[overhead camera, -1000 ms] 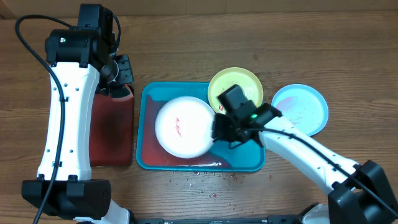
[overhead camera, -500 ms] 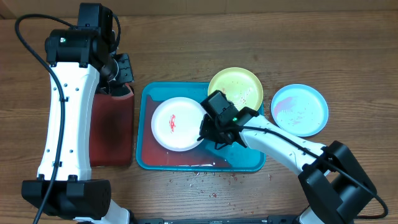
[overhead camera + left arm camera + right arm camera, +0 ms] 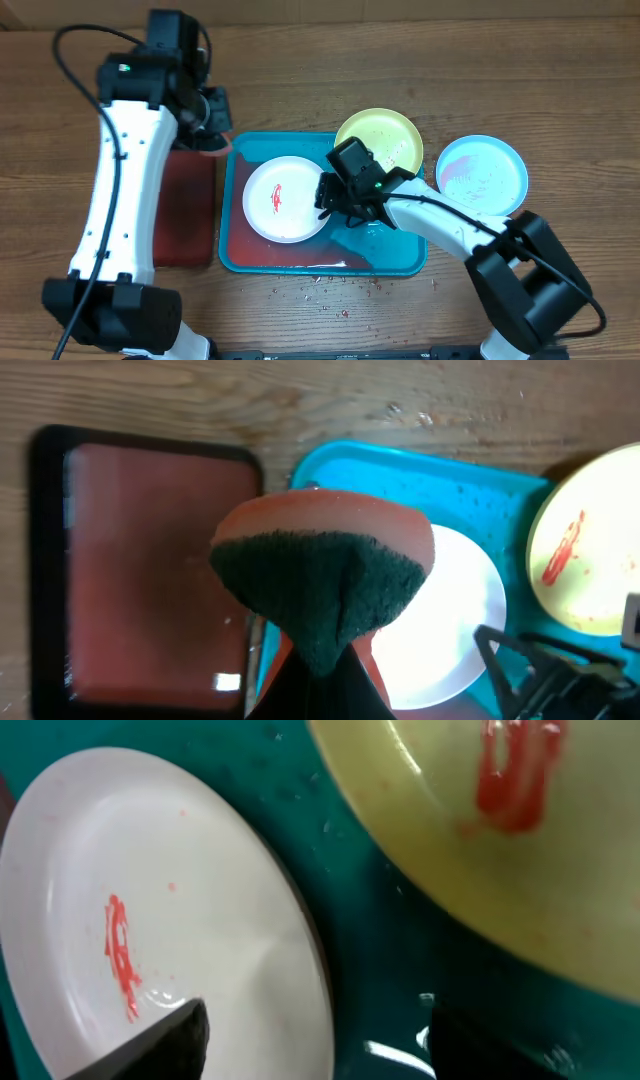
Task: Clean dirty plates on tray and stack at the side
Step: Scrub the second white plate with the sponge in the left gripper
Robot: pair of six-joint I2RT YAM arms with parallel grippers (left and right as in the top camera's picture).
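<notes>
you have the turquoise tray (image 3: 226,215) flat on the table (image 3: 500,60), with thin reddish liquid pooled along its near side. the cream plate (image 3: 285,200) lies face up in the tray's left half, with a short red smear just left of its centre. the yellow-green plate (image 3: 378,138) sits across the tray's far right corner, overlapping the rim, with a red streak on it. the light blue plate (image 3: 482,175) lies on the table right of the tray, apart from it, smeared pink.

arms (image 3: 125,200): white links, black joints | cables (image 3: 88,29): black | right gripper (image 3: 326,200): black | wrist light (image 3: 378,184): green
</notes>
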